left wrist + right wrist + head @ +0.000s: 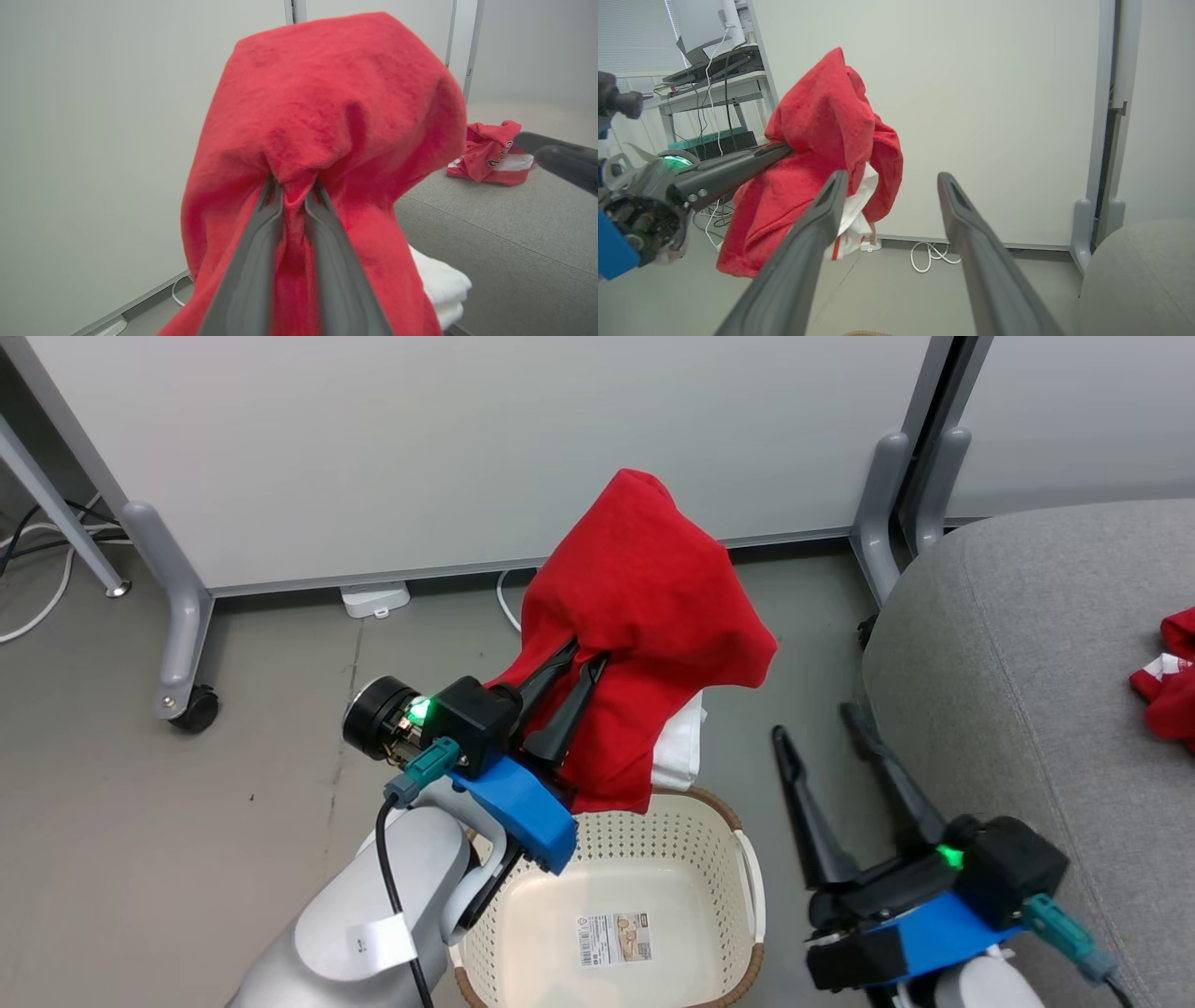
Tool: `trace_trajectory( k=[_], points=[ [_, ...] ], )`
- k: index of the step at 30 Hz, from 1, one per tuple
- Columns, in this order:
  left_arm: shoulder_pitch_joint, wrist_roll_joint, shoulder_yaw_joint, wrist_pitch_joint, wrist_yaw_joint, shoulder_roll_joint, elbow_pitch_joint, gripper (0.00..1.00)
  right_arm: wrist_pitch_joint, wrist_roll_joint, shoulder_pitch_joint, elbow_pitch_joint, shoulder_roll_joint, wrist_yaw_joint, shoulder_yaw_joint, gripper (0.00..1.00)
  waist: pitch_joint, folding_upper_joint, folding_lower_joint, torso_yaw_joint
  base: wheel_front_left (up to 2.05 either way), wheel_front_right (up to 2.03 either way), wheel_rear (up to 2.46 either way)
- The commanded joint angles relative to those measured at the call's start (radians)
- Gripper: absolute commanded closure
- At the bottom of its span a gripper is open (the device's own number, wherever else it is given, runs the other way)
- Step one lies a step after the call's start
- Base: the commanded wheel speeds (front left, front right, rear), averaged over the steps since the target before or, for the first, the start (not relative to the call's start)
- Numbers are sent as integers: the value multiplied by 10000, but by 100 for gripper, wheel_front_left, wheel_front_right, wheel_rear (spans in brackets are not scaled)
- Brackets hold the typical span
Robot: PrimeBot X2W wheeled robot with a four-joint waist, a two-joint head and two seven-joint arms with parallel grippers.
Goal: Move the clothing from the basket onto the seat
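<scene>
Pale forearm [373, 915] at seven o'clock in the head view leads to the left gripper [586, 653], pinched narrow on a red garment [644, 588] over the basket [747, 868]; the seat [1008, 644] lies at three. Left wrist view: a white piece [439, 284] at five seems merely caught up and could drop short. Right wrist view: the right gripper [892, 176] gapes wide, empty.

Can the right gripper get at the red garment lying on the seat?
Probably yes: the right gripper is open and empty beside the seat, with nothing between it and the red garment.
</scene>
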Motion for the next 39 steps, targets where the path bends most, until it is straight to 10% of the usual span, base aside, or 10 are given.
trace_trajectory(
  k=[1, 29, 30, 32, 33, 39],
  points=[
    [-191, 47, 21, -49, -33, -37, 22, 100, -42, 56, -185, 45, -3, 1, 275, 0, 39, -1, 0, 29, 0, 0, 0],
    [-889, 620, -243, -50, -341, -793, -31, 100, -42, 1486, -2997, 2888, -8, 1, 2927, 0, 1012, -1, 0, 722, 0, 0, 0],
    [-895, 631, -249, -50, -349, -811, -33, 100, -42, 1497, -3070, 2973, -6, 1, 2943, 7, 1031, -1, 0, 732, 0, 0, 0],
    [-895, 658, -261, -50, -364, -846, -30, 100, -42, 1510, -3209, 3131, -9, 1, 2931, 87, 1054, -1, 0, 744, 0, 0, 0],
    [-893, 673, -266, -50, -372, -870, -26, 100, -42, 1522, -3265, 3189, -6, 1, 2924, 100, 1067, -1, 0, 750, 0, 0, 0],
    [-869, 703, -259, -50, -391, -921, 20, 100, -42, 1602, -3408, 3333, -8, 1, 2907, 100, 1091, -1, 0, 754, 0, 0, 0]
  ],
)
